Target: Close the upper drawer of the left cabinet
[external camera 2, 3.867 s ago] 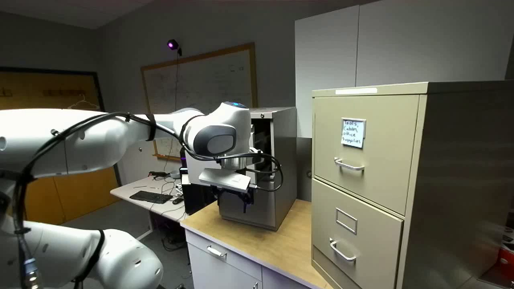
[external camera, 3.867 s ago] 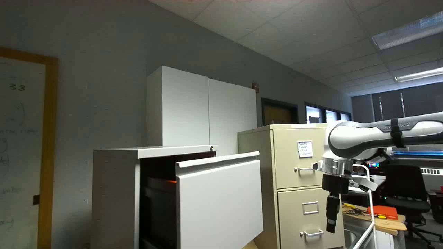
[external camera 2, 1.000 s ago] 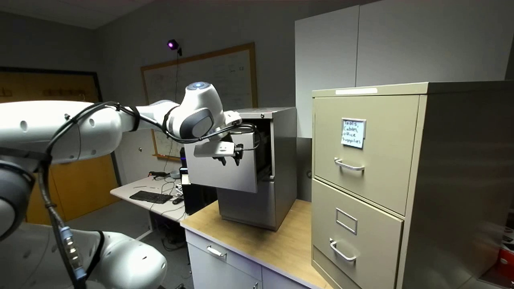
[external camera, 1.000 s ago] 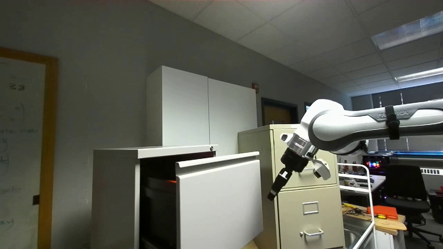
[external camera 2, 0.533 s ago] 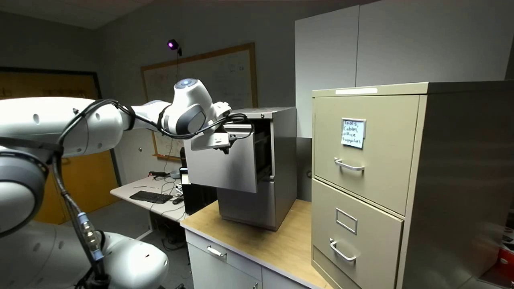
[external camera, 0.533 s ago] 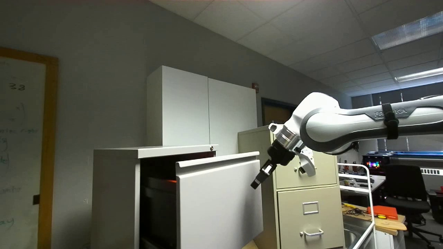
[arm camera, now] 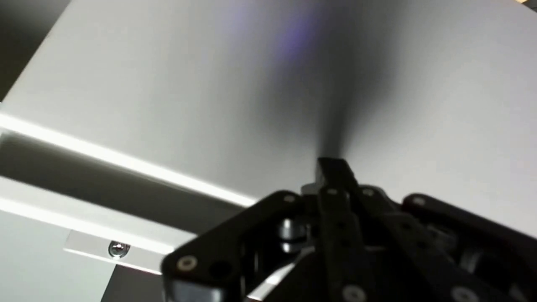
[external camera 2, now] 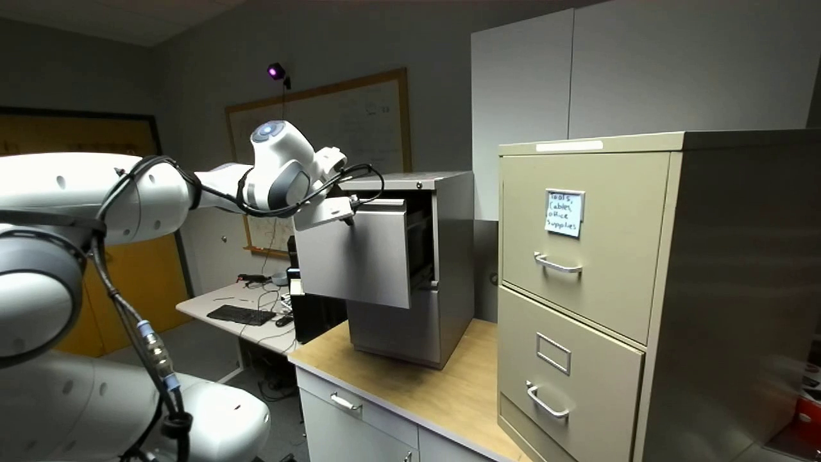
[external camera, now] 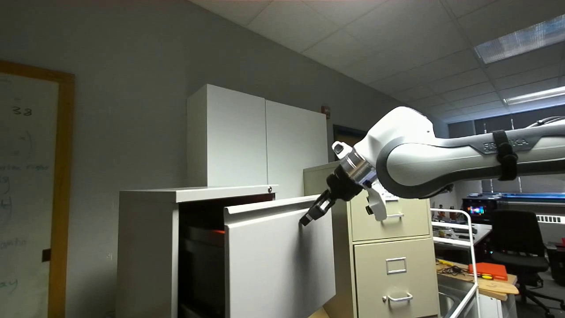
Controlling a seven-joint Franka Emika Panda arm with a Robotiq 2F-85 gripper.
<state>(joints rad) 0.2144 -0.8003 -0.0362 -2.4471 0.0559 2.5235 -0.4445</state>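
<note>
"Grey wall point(external camera: 128, 110) behind. Upper drawer point(external camera 2: 353, 266)?"

"Jutting from the left cabinet point(external camera 2: 457, 256) toward the desk's front edge point(external camera 2: 385, 398). My end effector point(arm camera: 334, 168) is at the drawer's face, closed, empty; touching, I can't tell."

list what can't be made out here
Light grey flat metal upper drawer: inside mostly lost in shadow in an exterior view.
Black metal gripper: hides any drawer contact in the wrist view.
Brown-framed whiteboard: most writing too faint in both exterior views.
Red object: shape cut off by right edge in an exterior view.
</note>
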